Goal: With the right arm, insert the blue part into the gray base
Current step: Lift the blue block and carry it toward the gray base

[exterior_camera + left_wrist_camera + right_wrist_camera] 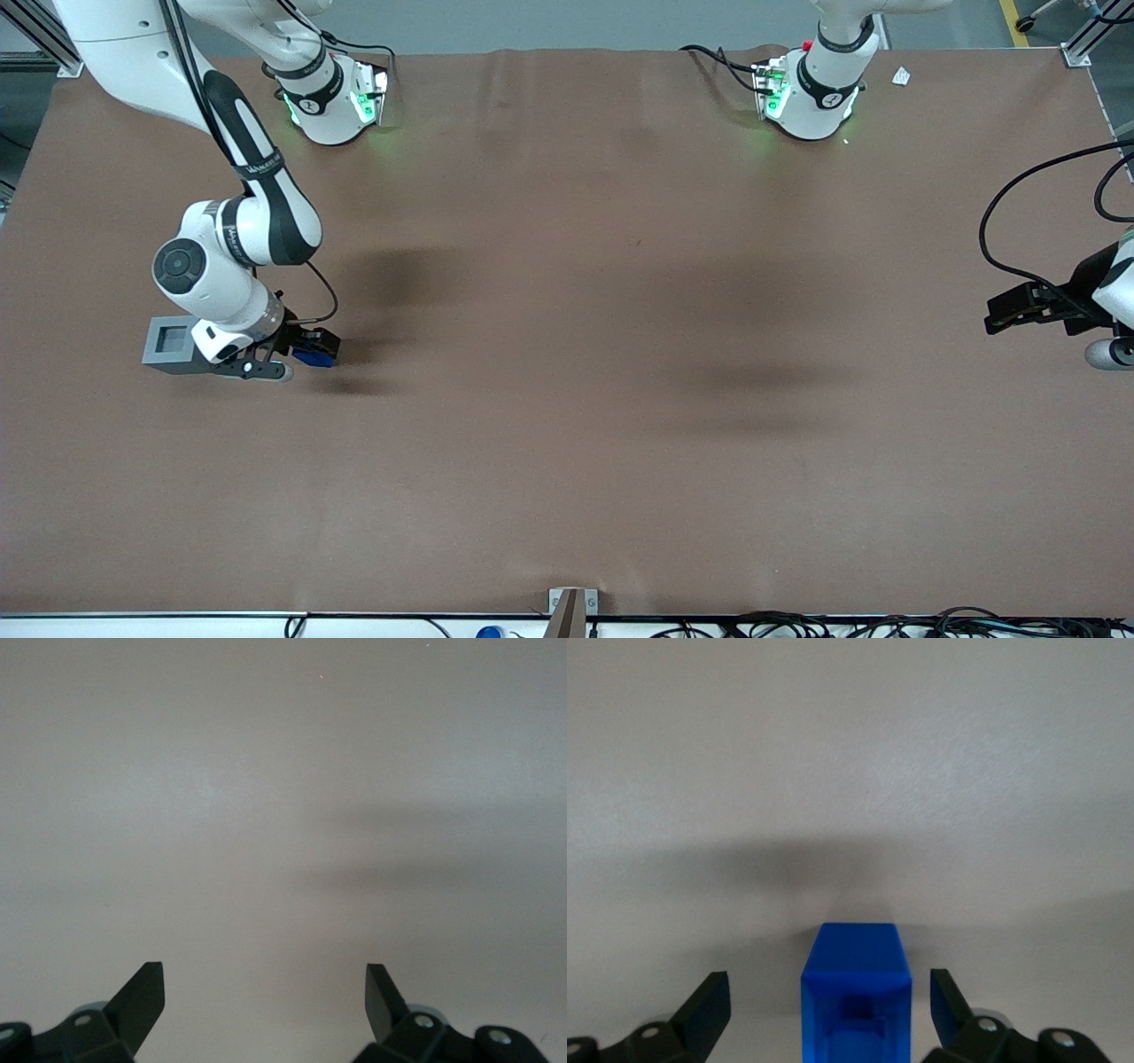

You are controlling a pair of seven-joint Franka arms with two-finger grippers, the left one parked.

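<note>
Worktop [567, 425]: brown sheet carried everything
Right arm [235, 244]: bent low over its own end
Gray base [170, 346]: sat upright, socket up, just beside the wrist
Gripper [306, 350]: fingers [709, 1005] spread wide, touching nothing
Blue part [855, 992]: lay between them on the sheet

Blue part [313, 357], small bright-blue block, sits lower left of the front frame on the brown table, between the open fingers of the gripper [306, 347], not touched. Gray base [174, 345], boxy with square top socket, upright just beside, toward the frame's left edge.
</note>
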